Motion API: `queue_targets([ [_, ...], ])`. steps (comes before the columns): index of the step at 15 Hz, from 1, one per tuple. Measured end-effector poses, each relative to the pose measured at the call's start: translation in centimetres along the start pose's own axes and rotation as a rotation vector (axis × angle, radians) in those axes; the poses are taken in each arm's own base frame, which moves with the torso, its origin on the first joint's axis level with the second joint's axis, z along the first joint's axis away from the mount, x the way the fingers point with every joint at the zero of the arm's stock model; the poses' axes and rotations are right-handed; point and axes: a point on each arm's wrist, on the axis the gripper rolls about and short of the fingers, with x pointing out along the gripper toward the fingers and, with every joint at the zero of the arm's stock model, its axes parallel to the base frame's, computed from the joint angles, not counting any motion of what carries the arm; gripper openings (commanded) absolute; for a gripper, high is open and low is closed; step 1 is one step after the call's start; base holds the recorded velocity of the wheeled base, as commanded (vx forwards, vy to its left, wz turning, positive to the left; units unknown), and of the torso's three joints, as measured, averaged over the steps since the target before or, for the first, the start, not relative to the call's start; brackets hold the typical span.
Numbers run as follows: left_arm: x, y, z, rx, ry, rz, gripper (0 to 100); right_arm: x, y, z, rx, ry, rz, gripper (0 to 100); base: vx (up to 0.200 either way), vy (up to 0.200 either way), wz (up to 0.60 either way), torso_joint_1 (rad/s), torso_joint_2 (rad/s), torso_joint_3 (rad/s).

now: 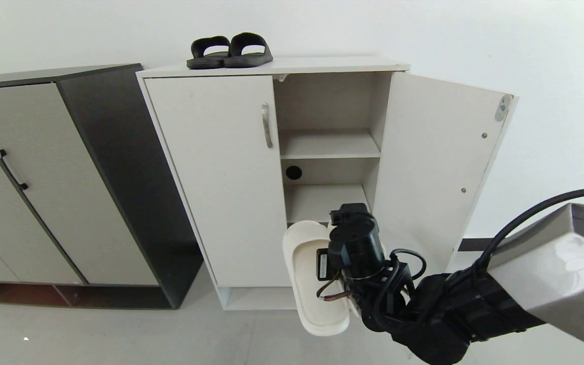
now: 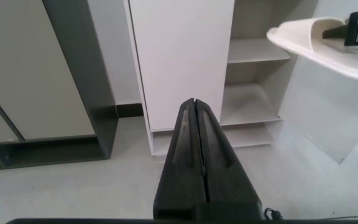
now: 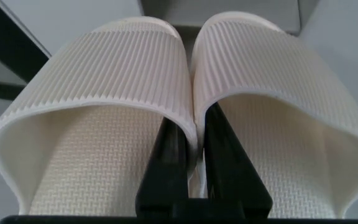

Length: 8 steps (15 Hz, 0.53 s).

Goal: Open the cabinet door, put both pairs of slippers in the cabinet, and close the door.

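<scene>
A pair of white slippers (image 1: 317, 289) hangs in front of the white cabinet (image 1: 271, 66), low before its open right half. My right gripper (image 3: 194, 152) is shut on the white slippers (image 3: 117, 81), with its fingers pinching the two inner strap edges together. A pair of black slippers (image 1: 230, 52) rests on the cabinet's top, toward its left side. The right door (image 1: 434, 167) stands swung open and the left door (image 1: 216, 177) is closed. My left gripper (image 2: 195, 143) is shut with nothing in it, held low and back from the cabinet, to the left of the white slippers (image 2: 328, 43).
Inside the open half are an upper shelf (image 1: 327, 144) and a lower shelf (image 1: 322, 200), both bare. A grey and dark cabinet (image 1: 43, 177) stands against the left side of the white one. Pale floor (image 1: 195, 334) lies in front.
</scene>
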Motion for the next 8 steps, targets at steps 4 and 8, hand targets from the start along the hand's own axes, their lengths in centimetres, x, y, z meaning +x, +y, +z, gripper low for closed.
queue_targets([
  [4,0.00,0.00,0.00,0.000,0.000,0.001,0,0.32,-0.24,-0.32,-0.077,-0.144,-0.025,0,0.000,0.000,0.00,0.003,0.00,-0.119],
  [8,0.00,0.00,0.00,0.001,0.001,0.001,0,0.57,-0.47,-0.72,-0.088,-0.154,-0.061,0,0.000,0.000,0.00,0.004,0.00,-0.194],
])
